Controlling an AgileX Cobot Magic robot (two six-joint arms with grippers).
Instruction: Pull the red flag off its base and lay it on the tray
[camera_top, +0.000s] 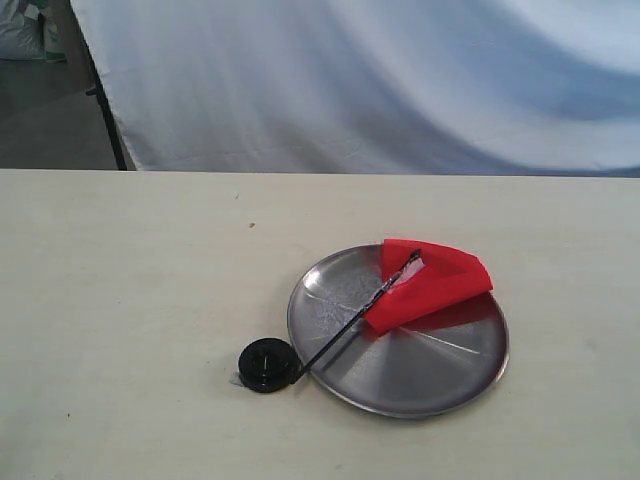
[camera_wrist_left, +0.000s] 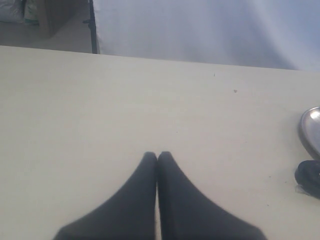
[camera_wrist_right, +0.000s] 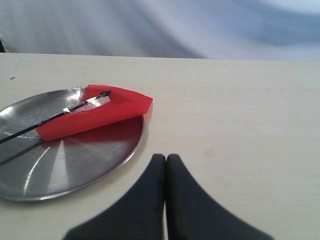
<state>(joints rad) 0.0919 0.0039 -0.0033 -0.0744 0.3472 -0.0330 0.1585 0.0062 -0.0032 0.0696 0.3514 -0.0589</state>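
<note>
The red flag (camera_top: 432, 281) lies flat on the silver tray (camera_top: 440, 385), its thin black stick running down-left over the rim toward the black base (camera_top: 265, 364), which stands on the table just left of the tray. The right wrist view shows the red flag (camera_wrist_right: 95, 117) on the tray (camera_wrist_right: 65, 175), with my right gripper (camera_wrist_right: 165, 157) shut and empty beside the tray's rim. My left gripper (camera_wrist_left: 157, 155) is shut and empty over bare table; the tray's edge (camera_wrist_left: 310, 131) and the base (camera_wrist_left: 310, 177) sit far off to its side. Neither gripper appears in the exterior view.
A pale table (camera_top: 120, 300) carries everything. A white cloth backdrop (camera_top: 380, 80) hangs behind its far edge, with a dark stand leg (camera_top: 108, 130) at the back left.
</note>
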